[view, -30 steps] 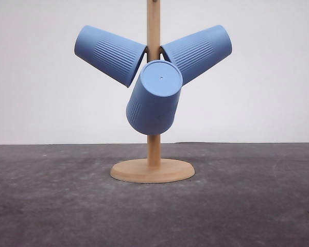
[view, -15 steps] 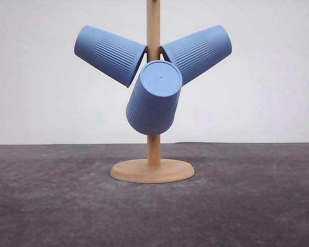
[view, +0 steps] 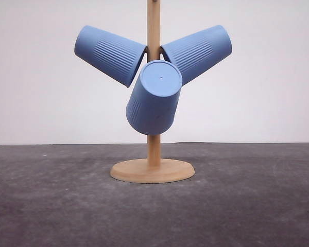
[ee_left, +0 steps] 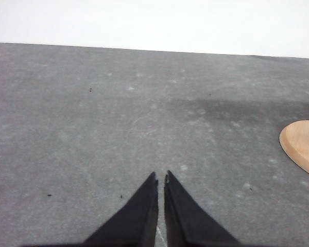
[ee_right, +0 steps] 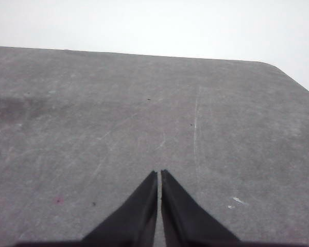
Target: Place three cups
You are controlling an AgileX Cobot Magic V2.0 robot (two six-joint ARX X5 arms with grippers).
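Observation:
Three light-blue ribbed cups hang upside down on a wooden rack [view: 153, 154] in the front view. One cup [view: 109, 53] tilts to the upper left and a second cup [view: 198, 51] tilts to the upper right. The third cup [view: 154, 99] points toward the camera, flat base forward. My left gripper [ee_left: 160, 178] is shut with nothing in it, low over the grey table, and the rack's round base [ee_left: 304, 145] lies off to its side. In the right wrist view my right gripper [ee_right: 159, 173] is also shut and holds nothing, over bare table.
The grey tabletop [view: 67, 195] spreads around the rack's base, against a white wall behind. A rounded table corner [ee_right: 278, 67] shows beyond the right gripper.

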